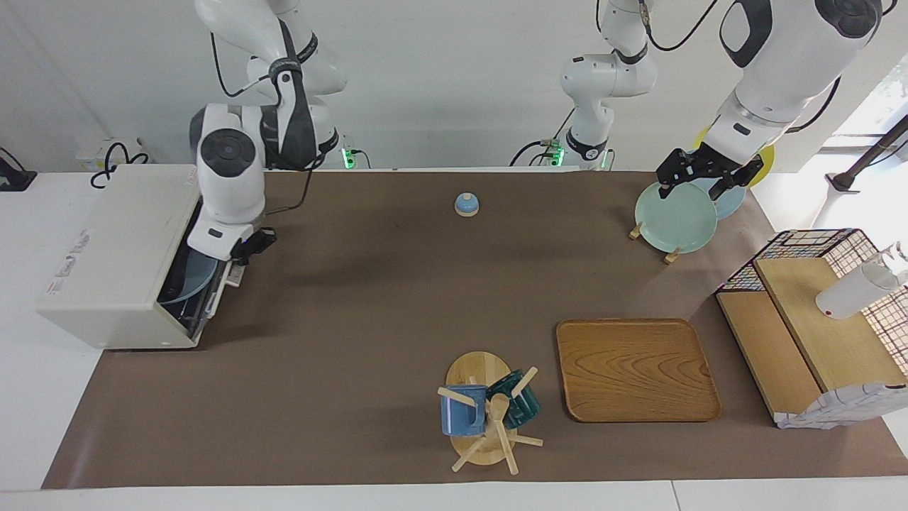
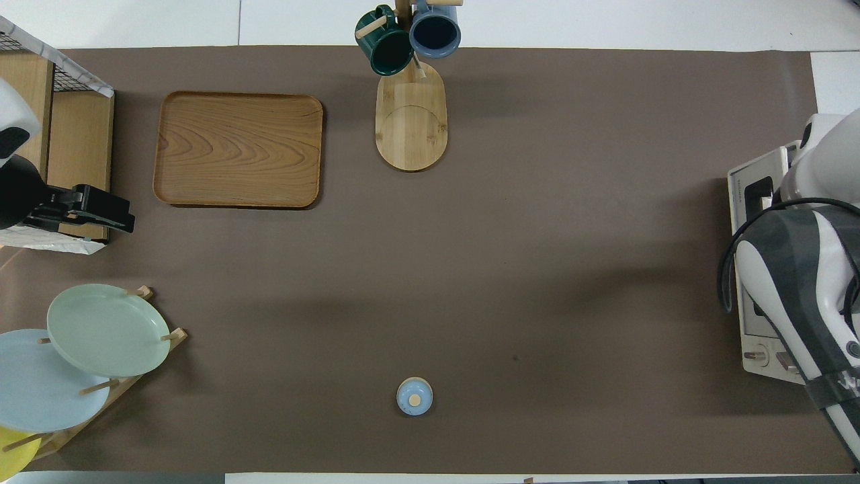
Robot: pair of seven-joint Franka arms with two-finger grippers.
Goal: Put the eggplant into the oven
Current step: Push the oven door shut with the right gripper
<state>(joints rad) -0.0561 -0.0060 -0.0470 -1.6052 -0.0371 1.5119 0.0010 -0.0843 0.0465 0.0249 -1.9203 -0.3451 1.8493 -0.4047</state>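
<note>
The cream-white oven (image 1: 117,255) stands at the right arm's end of the table, its dark glass door (image 1: 190,284) nearly upright. My right gripper (image 1: 248,248) is shut and sits against the door's top edge; whether it holds the handle I cannot tell. In the overhead view the right arm covers most of the oven (image 2: 756,222). My left gripper (image 1: 695,186) hangs open high over the near end of the wire and wood shelf, with nothing between its fingers; it also shows as the left gripper (image 2: 111,215) in the overhead view. The eggplant is out of view.
A wooden tray (image 1: 636,369) and a mug tree (image 1: 489,411) with two mugs stand farthest from the robots. A small blue bell (image 1: 466,204) sits near the robots. A wire and wood shelf (image 1: 809,319) with a white bottle (image 1: 855,291) stands at the left arm's end.
</note>
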